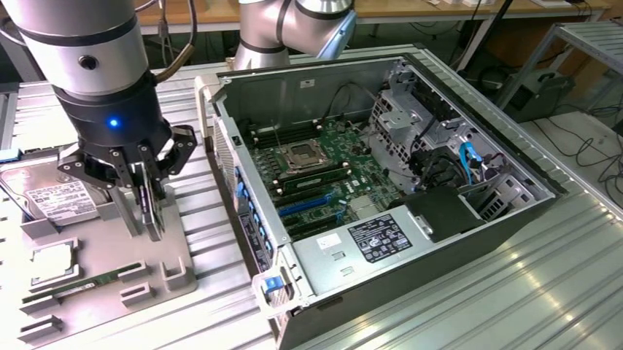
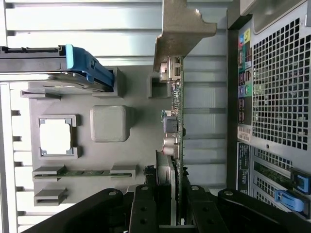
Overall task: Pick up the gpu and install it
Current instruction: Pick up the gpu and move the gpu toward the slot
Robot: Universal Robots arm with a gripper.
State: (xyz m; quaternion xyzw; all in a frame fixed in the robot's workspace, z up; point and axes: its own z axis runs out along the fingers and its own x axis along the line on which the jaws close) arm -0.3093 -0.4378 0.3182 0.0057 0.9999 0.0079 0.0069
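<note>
gpu (image 1: 148,208) is held on edge above the grey fixture tray (image 1: 180,251), on the exterior view's left and well apart from the open PC case (image 1: 506,171). In the wrist view the card is edge-on, with the silver end bracket (image 2: 182,29) at the far end, just beside a tray slot.

gripper (image 1: 139,191) is down over the card. In the wrist view the fingers (image 2: 145,208) sit one on each face and look pressed together on the board, pinching the end away from the bracket. The card's bottom edge looks clear of the tray, so it's lifted.

Handling, my read:
- Light, stiff and thin. The weight probably leans toward the bracket side, so an end grip may let it droop or twist.
- Fragile: there are small parts on both faces. Pads belong on bare board, not on the small parts or connectors.
- Bare PCB is slick, so the squeeze should be firm but not crushing.
- Keep it square, because a tilted card binds in a slot.

On the tray are the hard drive (image 1: 49,198), a CPU (image 1: 54,264) and a memory stick (image 1: 87,286), none touched. The motherboard (image 1: 326,171) is exposed inside the case.
</note>
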